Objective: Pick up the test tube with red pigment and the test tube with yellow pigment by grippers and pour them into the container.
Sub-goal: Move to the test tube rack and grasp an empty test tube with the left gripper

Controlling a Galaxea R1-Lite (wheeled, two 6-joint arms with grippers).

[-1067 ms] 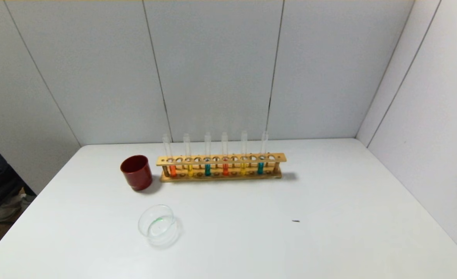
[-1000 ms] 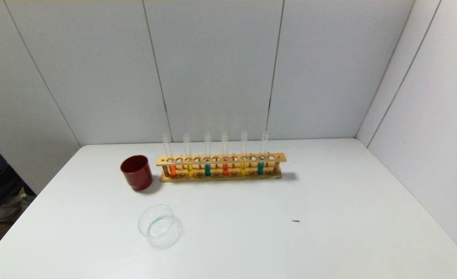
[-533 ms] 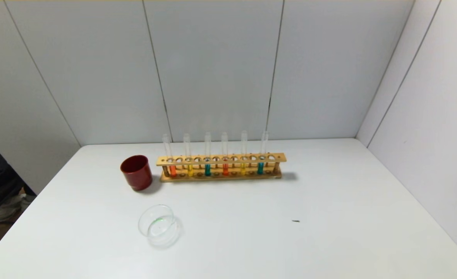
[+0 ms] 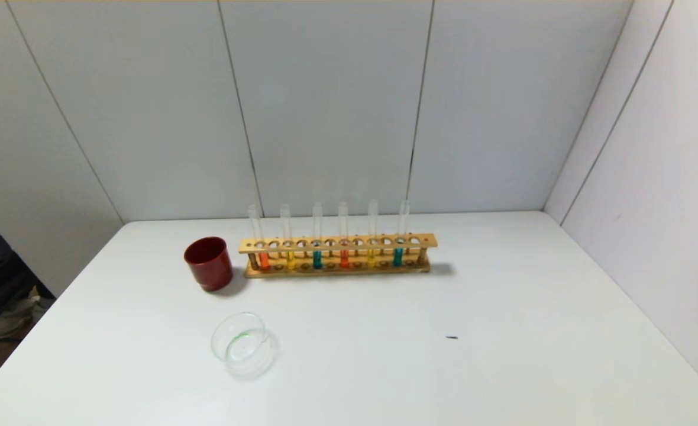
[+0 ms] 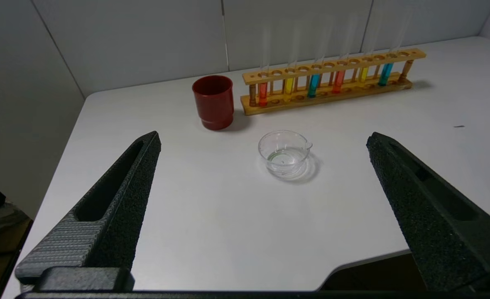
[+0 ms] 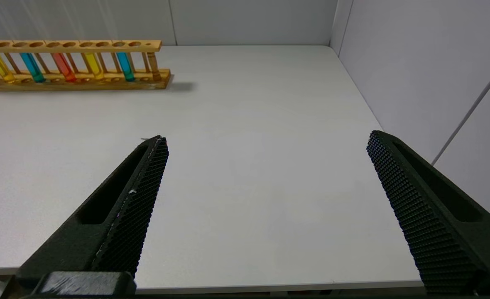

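Observation:
A wooden rack (image 4: 426, 241) at the back of the white table holds several upright tubes. The test tube with red pigment (image 4: 263, 260), orange-red, stands at the rack's left end (image 5: 263, 88). Two alike test tubes with yellow pigment stand second (image 4: 290, 260) and fifth (image 4: 371, 258) from the left. The container (image 4: 225, 349), a clear glass dish, sits in front of the rack's left end (image 5: 270, 158). My left gripper (image 5: 263, 137) is open and empty over the near table edge, short of the dish. My right gripper (image 6: 268, 136) is open and empty over the near right of the table. Neither shows in the head view.
A dark red cup (image 4: 208, 263) stands just left of the rack. A redder tube (image 4: 343, 258) and two teal tubes (image 4: 317, 259) (image 4: 397, 257) share the rack. A small dark speck (image 4: 452, 338) lies right of centre. Grey walls close the back and right.

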